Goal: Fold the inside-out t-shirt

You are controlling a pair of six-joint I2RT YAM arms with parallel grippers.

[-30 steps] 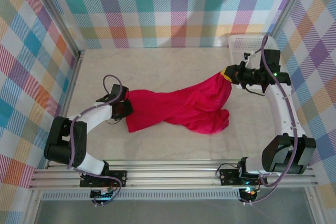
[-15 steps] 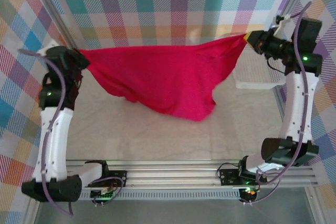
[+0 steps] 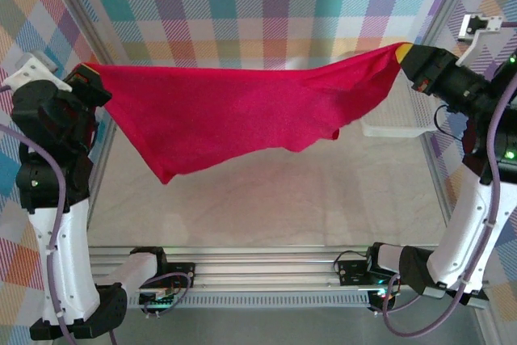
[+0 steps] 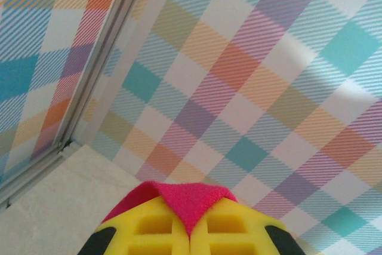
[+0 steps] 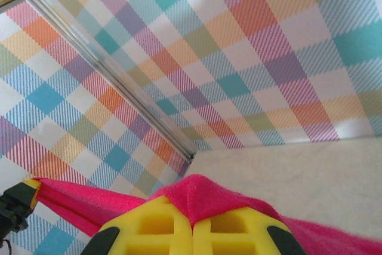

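The bright red t-shirt (image 3: 234,107) hangs stretched in the air between both arms, high above the table, its lower edge sagging to a point at the left. My left gripper (image 3: 87,74) is shut on its left corner at the far left. My right gripper (image 3: 404,54) is shut on the right corner at the upper right. In the left wrist view, the yellow jaws of the left gripper (image 4: 191,222) pinch a fold of the red t-shirt (image 4: 188,198). The right wrist view shows the right gripper (image 5: 192,222) pinching the red t-shirt (image 5: 203,198), which trails off to both sides.
A white mesh basket (image 3: 396,123) stands at the back right of the marble-look table (image 3: 266,199), partly behind the shirt. Plaid walls close in the back and both sides. An aluminium rail (image 3: 266,268) runs along the near edge.
Both arms have lifted the shirt from the table and pulled it apart; over the last half second it rose higher and drew tauter, its hanging bulk shrinking.
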